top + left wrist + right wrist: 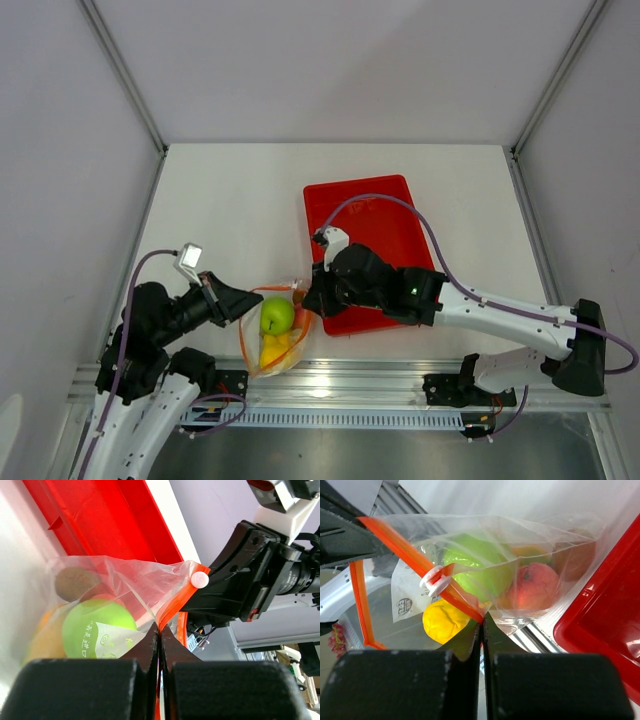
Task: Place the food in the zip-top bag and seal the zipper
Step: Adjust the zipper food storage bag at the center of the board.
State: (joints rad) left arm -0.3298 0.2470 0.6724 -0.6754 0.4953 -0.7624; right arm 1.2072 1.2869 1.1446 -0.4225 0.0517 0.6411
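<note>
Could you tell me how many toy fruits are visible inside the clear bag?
5 in the zip-top bag: green apple centre, peach right of it, yellow piece lower left, orange piece behind, brown piece far right. More may be hidden.

Zip-top bag (pixel 485 525): clear plastic, with a white label (pixel 112 640) printed in green. Zipper (pixel 395 545): orange-red, its slider (pixel 436 578) white. Food: green apple (pixel 475 565), yellow piece (pixel 442 620), orange-red peach (pixel 535 587), brown piece (pixel 75 582). Tray (pixel 365 215): red. Bench (pixel 230 210): white. Right fingers (pixel 395 680): black.
</note>
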